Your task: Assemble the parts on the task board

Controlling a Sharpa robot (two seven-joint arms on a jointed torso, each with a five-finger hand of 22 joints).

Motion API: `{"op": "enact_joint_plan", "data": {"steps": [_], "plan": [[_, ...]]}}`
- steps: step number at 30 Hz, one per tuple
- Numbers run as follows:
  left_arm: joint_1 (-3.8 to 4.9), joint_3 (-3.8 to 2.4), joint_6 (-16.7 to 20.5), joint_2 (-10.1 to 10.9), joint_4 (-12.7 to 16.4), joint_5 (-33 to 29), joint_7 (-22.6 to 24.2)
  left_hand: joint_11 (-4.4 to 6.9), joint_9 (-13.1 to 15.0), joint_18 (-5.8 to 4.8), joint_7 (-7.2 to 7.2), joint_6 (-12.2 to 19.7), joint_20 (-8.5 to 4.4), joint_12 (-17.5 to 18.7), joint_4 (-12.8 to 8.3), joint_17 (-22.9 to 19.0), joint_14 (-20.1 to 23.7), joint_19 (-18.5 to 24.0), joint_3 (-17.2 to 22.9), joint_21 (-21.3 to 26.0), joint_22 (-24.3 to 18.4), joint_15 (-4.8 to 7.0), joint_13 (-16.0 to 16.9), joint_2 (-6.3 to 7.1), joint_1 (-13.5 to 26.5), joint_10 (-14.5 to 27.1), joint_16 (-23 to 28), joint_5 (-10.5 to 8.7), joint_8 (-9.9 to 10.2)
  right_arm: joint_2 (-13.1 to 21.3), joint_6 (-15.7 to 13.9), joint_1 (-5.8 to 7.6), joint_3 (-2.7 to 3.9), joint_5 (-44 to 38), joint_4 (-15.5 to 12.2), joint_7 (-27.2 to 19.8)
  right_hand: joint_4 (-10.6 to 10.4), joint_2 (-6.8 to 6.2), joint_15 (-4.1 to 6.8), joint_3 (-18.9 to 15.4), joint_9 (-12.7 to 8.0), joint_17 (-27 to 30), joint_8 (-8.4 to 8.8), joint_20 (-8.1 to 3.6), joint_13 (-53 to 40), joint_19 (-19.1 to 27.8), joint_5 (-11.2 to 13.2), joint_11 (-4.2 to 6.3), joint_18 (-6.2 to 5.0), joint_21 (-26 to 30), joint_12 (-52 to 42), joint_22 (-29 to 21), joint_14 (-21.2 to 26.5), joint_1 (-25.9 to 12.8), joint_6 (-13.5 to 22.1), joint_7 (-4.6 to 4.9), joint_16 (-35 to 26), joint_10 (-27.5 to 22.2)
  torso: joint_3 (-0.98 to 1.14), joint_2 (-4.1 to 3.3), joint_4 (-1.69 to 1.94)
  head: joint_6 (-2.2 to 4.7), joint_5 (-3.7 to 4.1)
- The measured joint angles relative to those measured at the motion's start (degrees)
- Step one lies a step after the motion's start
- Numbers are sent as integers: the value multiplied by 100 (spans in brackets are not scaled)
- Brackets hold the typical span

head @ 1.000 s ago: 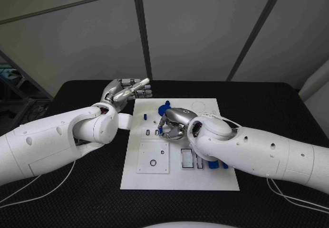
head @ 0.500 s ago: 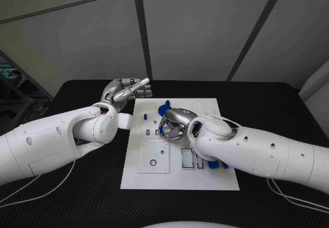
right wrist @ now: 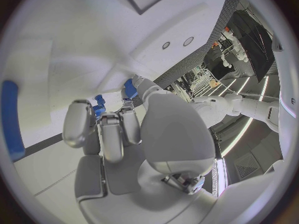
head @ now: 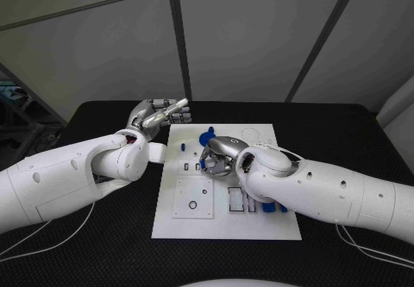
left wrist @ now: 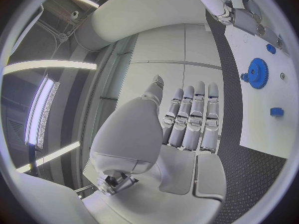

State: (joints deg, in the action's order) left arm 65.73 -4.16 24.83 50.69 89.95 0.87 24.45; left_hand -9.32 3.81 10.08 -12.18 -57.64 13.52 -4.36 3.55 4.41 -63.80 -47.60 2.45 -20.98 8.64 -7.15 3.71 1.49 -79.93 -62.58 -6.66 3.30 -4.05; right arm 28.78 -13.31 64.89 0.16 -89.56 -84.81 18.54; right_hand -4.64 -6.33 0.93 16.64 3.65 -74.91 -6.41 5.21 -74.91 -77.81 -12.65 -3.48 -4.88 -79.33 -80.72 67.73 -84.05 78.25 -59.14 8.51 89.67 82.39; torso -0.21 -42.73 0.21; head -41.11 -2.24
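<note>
The white task board (head: 259, 224) lies in the middle of the table. A blue gear (head: 207, 136) stands near its far edge, also the blue gear (left wrist: 256, 69) in the left wrist view, and a small blue peg (head: 183, 145) sits left of it. My right hand (head: 218, 158) is bent down over the board's middle, its fingertips (right wrist: 99, 115) closed around a small blue part (right wrist: 98, 103); most of that part is hidden. My left hand (head: 160, 113) hovers off the board's far left corner, fingers (left wrist: 193, 115) straight and together, holding nothing.
A raised white panel (head: 193, 198) with a black ring (head: 192, 205) lies on the board's near left. Narrow slots (head: 234, 199) and more blue parts (head: 269, 207) sit beside my right forearm. Black table (head: 345, 125) surrounds the board.
</note>
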Motion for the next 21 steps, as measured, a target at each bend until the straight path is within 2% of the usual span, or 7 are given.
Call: {"op": "enact_joint_plan", "data": {"steps": [3, 8, 11, 15, 21], "plan": [[0, 0, 0, 0, 1, 0, -1, 0, 0, 0, 0, 0, 0, 0, 0, 0, 0, 0, 0, 0, 0, 0, 0, 0, 0, 0, 0, 0, 0, 2, 1, 0, 0, -2, -1, 3, 11, -60, 0, -11, 13, 0, 48, 0, 0, 0, 0, -22, 0, 23, 29, -12, 0, -60, 92, 13, 0, -23, 0, 0, 0, 7, 0], [0, 0, 0, 0, 1, 0, -2, 0, 0, 0, 0, 0, 0, 0, 0, 0, 0, 0, 0, 0, 0, 0, 0, 0, 0, 0, 0, 0, 0, 3, 1, -2, -3, -4, -1, 8, -20, -146, -72, -100, 9, 0, 161, 64, 0, 20, 118, -94, 0, 23, 99, -12, 13, -146, 360, 81, 0, -95, -1, 0, 0, 10, 5], [0, 0, 0, 1, 1, 0, -4, 0, 0, 0, 0, 0, 0, 0, 0, 0, 0, 0, 0, 0, 0, 0, 0, 0, 0, 0, 0, 0, 0, 3, -3, -6, -7, -7, 2, 18, -31, -172, -84, -191, 10, 0, 197, 68, 0, 24, 68, -113, 0, 23, 137, -21, 1, -173, 476, 109, 0, -131, -1, 0, 0, 10, 10], [0, 0, 0, 3, 1, 0, -6, 0, 0, 0, 0, 0, 0, 0, 0, 0, 0, 0, 0, 0, 1, 0, 0, 0, 0, 0, 0, 0, 0, 3, -11, -8, -7, -9, 2, 25, -42, -199, -96, -249, 11, 1, 197, 84, 0, 40, 36, -122, 0, 23, 163, -21, 14, -167, 517, 133, 0, -164, -1, 0, 0, 9, 10], [0, 0, 0, 7, 0, 0, -8, 0, 0, 0, 0, 0, 0, 0, 0, 0, 0, 0, 0, 0, 1, 0, 0, 0, 0, 0, 22, 0, 0, 3, -27, -11, -10, -11, 2, 28, -50, -226, -124, -272, 15, 1, 197, 105, 0, 20, 36, -142, -1, 22, 163, -21, 1, -165, 547, 120, 0, -185, -1, -1, 0, 8, 8]]}}
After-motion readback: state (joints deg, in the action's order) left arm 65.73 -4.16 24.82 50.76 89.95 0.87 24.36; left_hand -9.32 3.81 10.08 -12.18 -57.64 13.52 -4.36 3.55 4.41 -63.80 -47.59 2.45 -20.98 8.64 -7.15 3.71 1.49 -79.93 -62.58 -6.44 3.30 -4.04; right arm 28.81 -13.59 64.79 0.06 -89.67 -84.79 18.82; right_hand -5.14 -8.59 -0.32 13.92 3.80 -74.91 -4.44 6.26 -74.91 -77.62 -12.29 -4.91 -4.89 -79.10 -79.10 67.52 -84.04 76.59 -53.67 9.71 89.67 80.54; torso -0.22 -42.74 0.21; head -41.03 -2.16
